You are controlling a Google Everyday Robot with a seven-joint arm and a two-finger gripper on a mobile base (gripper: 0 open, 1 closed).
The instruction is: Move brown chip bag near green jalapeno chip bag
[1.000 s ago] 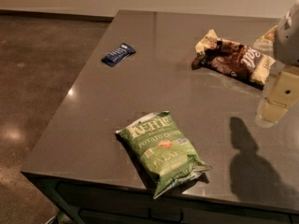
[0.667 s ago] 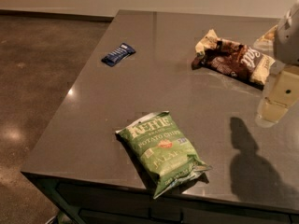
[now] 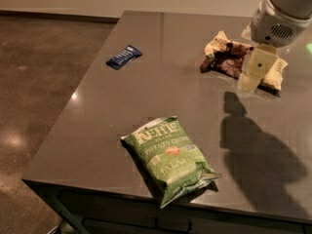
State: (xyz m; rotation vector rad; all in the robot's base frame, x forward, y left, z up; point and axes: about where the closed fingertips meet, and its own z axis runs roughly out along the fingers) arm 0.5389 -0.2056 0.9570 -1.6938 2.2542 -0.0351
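Observation:
The brown chip bag lies at the far right of the grey table, dark and glossy with cream ends. The green jalapeno chip bag lies flat near the table's front edge, "Kettle" lettering up. The two bags are well apart. My gripper hangs from the white arm at the upper right. It is over the right part of the brown bag and hides some of it. It holds nothing that I can see.
A small dark blue wrapper lies at the far left of the table. The arm's shadow falls on the right side of the tabletop. The table's left and front edges drop to a brown concrete floor.
My gripper has moved left and farther back, from beside the brown bag's right end to over it. The bags and the wrapper have not moved.

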